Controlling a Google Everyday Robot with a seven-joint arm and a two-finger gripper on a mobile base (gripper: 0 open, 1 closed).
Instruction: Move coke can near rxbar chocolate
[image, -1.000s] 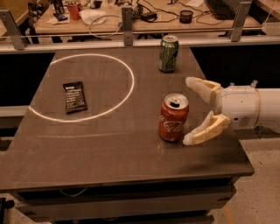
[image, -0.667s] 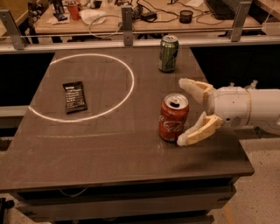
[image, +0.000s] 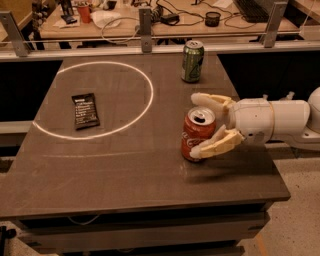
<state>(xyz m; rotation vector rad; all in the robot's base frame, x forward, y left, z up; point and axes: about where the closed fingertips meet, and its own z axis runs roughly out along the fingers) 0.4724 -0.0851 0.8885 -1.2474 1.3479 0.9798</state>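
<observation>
At centre right of the frame, the gripper (image: 194, 125) holds its jaws wide around the upright coke can (image: 196, 136), evidently to grasp it for carrying to the rxbar chocolate (image: 85, 110) at left.

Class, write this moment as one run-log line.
phase: grasp approach | gripper: open, straddling upright coke can | rxbar chocolate: flat inside white ring | coke can: outside white ring
</observation>
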